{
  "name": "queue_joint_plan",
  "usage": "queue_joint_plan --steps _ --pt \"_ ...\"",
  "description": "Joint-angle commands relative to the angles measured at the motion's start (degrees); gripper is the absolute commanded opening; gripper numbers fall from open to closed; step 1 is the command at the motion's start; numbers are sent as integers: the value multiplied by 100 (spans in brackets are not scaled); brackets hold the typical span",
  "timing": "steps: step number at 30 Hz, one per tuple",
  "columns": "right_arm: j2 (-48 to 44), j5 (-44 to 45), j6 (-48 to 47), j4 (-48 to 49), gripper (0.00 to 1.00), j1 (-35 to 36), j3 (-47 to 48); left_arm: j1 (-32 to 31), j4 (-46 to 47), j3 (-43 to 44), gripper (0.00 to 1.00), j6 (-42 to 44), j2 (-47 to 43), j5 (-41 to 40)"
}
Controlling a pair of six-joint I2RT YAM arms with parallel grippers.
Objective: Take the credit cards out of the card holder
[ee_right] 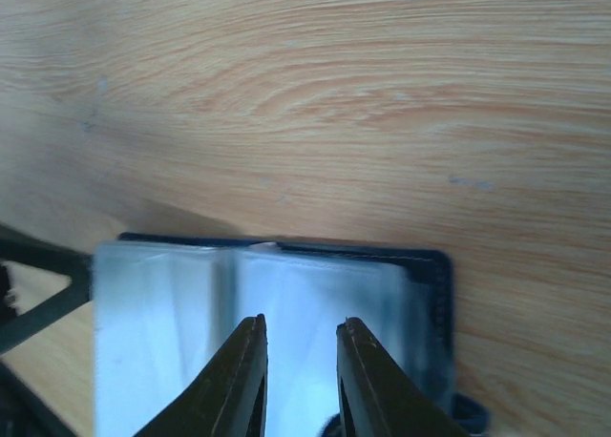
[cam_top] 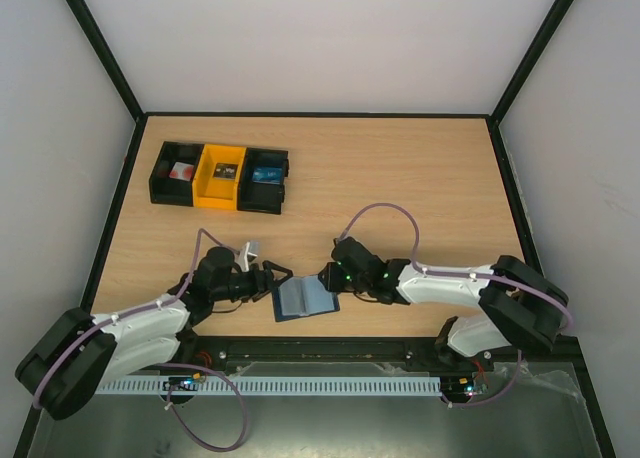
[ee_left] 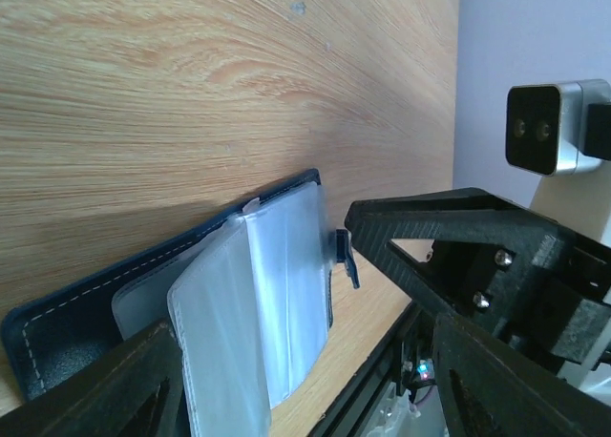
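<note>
One card holder (cam_top: 303,300) lying open | left gripper (ee_left: 258,270) wide apart, empty | right gripper (ee_right: 301,322) barely parted, empty

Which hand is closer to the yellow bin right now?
Left. The left hand is on the robot's side of the yellow bin and slightly to its right, by the open card holder's left edge. The right hand is farther right, across the holder.

The overhead view is bright and evenly lit, with soft shadows only. In the right wrist view the scene behind the fingers (ee_right: 239,384) is blurred; the clear sleeves (ee_right: 315,313) look washed out.
</note>
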Motion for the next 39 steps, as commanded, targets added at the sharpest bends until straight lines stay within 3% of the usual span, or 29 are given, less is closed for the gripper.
queue_joint_plan --steps 1,17,22,26,31,39 --pt "-258 -190 185 297 21 191 -132 -23 523 -32 73 -145 177 306" --pt "165 -730 827 1870 21 474 -641 -22 800 279 73 -344 477 233" --pt "253 -729 894 2094 21 558 -726 -25 154 458 75 -67 287 82" --pt "395 -788 899 2153 21 577 -655 -22 -796 678 78 254 -105 -298" --pt "519 -766 925 2101 21 601 -595 -19 -1190 720 80 315 -405 -430" --pt "848 -712 778 1759 22 614 -263 -14 -653 437 81 106 -200 -93"
